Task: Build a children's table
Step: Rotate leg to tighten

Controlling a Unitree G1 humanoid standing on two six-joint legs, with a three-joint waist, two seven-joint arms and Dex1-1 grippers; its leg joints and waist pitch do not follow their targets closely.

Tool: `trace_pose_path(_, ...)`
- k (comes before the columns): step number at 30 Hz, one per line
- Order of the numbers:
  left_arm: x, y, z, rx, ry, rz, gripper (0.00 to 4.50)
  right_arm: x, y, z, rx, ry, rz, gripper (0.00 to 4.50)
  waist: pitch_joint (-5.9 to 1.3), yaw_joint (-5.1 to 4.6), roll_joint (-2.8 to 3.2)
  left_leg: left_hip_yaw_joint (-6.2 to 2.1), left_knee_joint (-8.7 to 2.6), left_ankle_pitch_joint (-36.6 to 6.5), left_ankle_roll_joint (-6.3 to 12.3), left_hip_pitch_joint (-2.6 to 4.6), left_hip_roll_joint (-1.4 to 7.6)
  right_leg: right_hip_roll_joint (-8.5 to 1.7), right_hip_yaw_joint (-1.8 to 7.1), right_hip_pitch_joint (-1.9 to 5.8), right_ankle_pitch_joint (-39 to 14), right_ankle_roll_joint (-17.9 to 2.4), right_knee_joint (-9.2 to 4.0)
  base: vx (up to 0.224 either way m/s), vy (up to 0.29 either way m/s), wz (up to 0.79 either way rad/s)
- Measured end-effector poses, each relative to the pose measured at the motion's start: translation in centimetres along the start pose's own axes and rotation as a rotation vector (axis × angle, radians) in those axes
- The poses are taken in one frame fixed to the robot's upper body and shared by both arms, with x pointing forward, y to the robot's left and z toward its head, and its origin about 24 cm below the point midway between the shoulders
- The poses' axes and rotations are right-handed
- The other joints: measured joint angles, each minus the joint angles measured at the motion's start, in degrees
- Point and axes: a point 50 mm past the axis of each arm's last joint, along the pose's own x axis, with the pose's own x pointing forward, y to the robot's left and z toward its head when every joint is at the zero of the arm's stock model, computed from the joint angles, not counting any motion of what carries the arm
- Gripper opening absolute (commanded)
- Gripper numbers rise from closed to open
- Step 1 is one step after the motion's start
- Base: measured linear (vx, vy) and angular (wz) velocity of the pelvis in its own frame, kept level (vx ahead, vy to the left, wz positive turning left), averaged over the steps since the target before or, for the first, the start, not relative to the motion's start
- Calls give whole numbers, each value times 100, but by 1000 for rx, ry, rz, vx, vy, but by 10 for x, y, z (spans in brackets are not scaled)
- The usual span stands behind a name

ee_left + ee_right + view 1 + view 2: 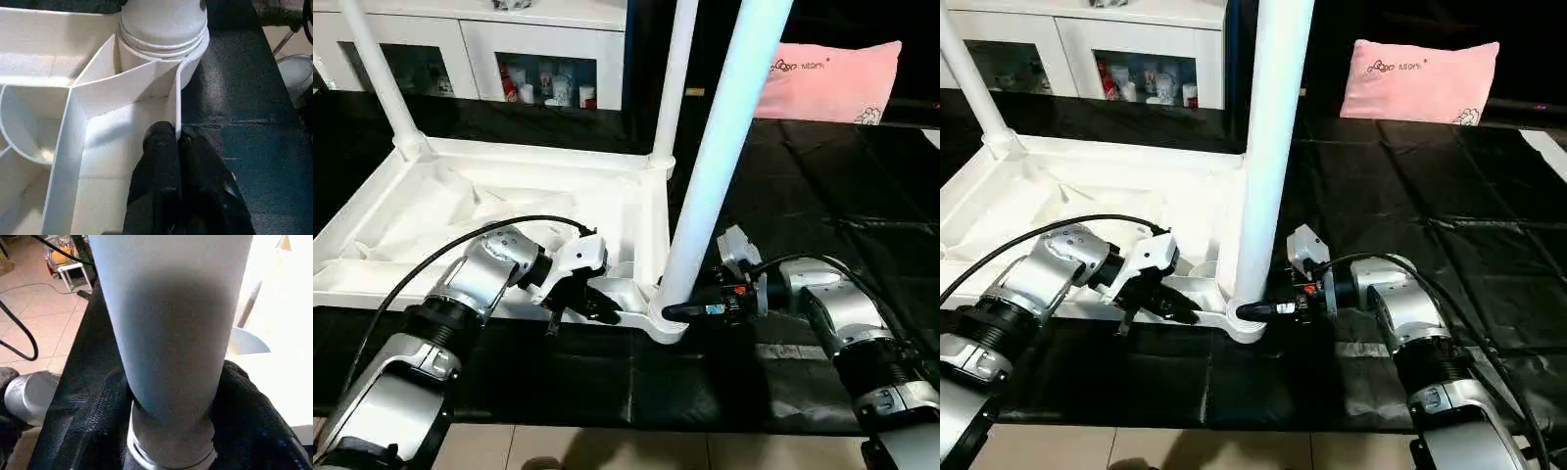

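The children's table point(499, 211) lies upside down on the black counter point(822, 186), long axis running left-right, 3 legs pointing up, while the left gripper point(177, 147) is clenched on its near rim and the right gripper point(680, 310) grasps the near-right leg point(720, 166) at its socket.

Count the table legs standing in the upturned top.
3. One leg stands in the near corner socket, clasped by the right gripper; one at the far corner behind it; one at the far left corner. The fourth corner lies out of view.
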Motion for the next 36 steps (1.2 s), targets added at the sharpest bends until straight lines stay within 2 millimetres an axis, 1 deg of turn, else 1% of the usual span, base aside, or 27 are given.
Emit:
trace_pose_path(5, 3, 0, 1, -19, -6, 4, 0, 1, 1, 0, 30, 3, -10, 202, 0, 0, 0, 0, 6, -10, -17, 2, 0, 0, 2, 0, 0, 0, 10, 0, 0, 0)
trace_pose_path(7, 5, 3, 0, -39, -10, 45, 0, 3, -1, -1, 56, -7, -54, 201, 0, -2, 0, 0, 10, -9, -19, 4, -1, -1, 5, 1, 0, 0, 19, 0, 0, 0)
trace_pose_path(9, 10, 10, -2, -82, -24, 150, 0, 6, -8, -5, 90, -16, -176, 201, -3, -45, -4, 0, 14, -5, -23, 4, -2, -1, 12, 10, 0, 0, 29, 0, 0, 0)
trace_pose_path(10, 12, 14, -2, -105, -25, 205, 0, 9, -12, -7, 110, -29, -248, 201, -4, -86, -6, 0, 17, -3, -25, 9, -2, 0, 13, 15, 1, -1, 35, 0, 0, 0)
trace_pose_path(11, 14, 18, -1, -131, -31, 260, 0, 12, -17, -7, 127, -43, -332, 201, -4, -139, -5, 1, 17, 2, -27, 12, -4, -1, 17, 16, 3, -3, 37, 0, 0, 0)
trace_pose_path(13, 21, 23, 2, -170, -50, 314, 0, 12, -23, -8, 149, -53, -428, 201, -8, -211, -9, 2, 12, 3, -29, 18, -7, -1, 23, 17, 4, -4, 35, 0, 0, 0)
trace_pose_path(15, 28, 31, 5, -242, -82, 420, 0, 21, -35, -5, 191, -83, -586, 201, -12, -325, -14, 1, 10, 7, -36, 20, -4, 3, 22, 17, 8, -3, 37, 0, 0, 0)
trace_pose_path(16, 31, 34, 7, -269, -93, 466, 0, 26, -40, -3, 207, -90, -652, 201, -14, -367, -10, 1, 8, 8, -39, 19, -5, 3, 22, 14, 9, -3, 38, 0, 0, 0)
trace_pose_path(17, 34, 37, 10, -288, -98, 501, 0, 30, -44, 0, 215, -92, -710, 201, -14, -392, -9, 1, 3, 9, -40, 19, -4, 4, 20, 13, 9, -2, 37, 0, 0, 0)
trace_pose_path(19, 39, 41, 13, -328, -117, 561, 0, 38, -50, 3, 243, -104, -808, 201, -17, -411, -5, 0, -2, 9, -40, 19, -5, 4, 20, 13, 8, -1, 32, 0, 0, 0)
trace_pose_path(20, 43, 44, 16, -346, -122, 606, 0, 44, -54, 6, 260, -107, -880, 201, -23, -427, 8, 1, -3, 9, -40, 15, -6, 3, 20, 11, 8, -1, 29, 0, 0, 0)
trace_pose_path(22, 48, 46, 19, -364, -133, 639, 0, 48, -57, 8, 278, -111, -940, 201, -31, -427, 20, 1, -9, 7, -37, 14, -8, 2, 21, 13, 8, -1, 18, 0, 0, 0)
trace_pose_path(26, 51, 47, 21, -368, -133, 666, 0, 52, -59, 9, 284, -120, -986, 201, -35, -415, 28, 2, -20, 6, -35, 13, -9, 2, 19, 14, 8, -1, 5, 0, 0, 0)
trace_pose_path(27, 51, 47, 21, -367, -132, 667, 0, 52, -59, 9, 285, -122, -988, 235, -35, -415, 28, 2, -20, 6, -35, 13, -9, 2, 18, 14, 8, -1, 5, 0, 0, 0)
trace_pose_path(28, 51, 47, 21, -367, -131, 667, 0, 52, -59, 9, 287, -124, -988, 235, -35, -415, 28, 2, -20, 6, -35, 13, -9, 2, 19, 14, 8, -1, 5, 0, 0, 0)
trace_pose_path(29, 51, 47, 21, -364, -130, 668, 0, 52, -59, 9, 288, -128, -988, 270, -35, -415, 28, 2, -20, 6, -35, 13, -9, 2, 19, 14, 8, -1, 5, 0, 0, 0)
trace_pose_path(31, 50, 48, 20, -362, -127, 669, 0, 52, -58, 8, 287, -137, -978, 272, -35, -419, 28, 2, -20, 6, -35, 13, -9, 2, 19, 14, 8, -1, 5, 0, 0, 0)
trace_pose_path(33, 49, 47, 20, -355, -125, 665, 0, 52, -57, 8, 288, -148, -966, 293, -34, -431, 27, 2, -21, 6, -35, 13, -9, 2, 19, 13, 8, -1, 6, 0, 0, 0)
trace_pose_path(34, 47, 47, 19, -346, -125, 656, 0, 50, -56, 7, 285, -157, -950, 293, -32, -436, 24, 2, -24, 6, -35, 13, -8, 3, 19, 11, 8, -1, 4, 0, 0, 0)
trace_pose_path(36, 44, 45, 17, -328, -126, 639, 0, 47, -53, 4, 274, -177, -907, 315, -33, -441, 25, 4, -43, 6, -35, 13, -7, 4, 17, 9, 8, 0, -6, 0, 0, 0)
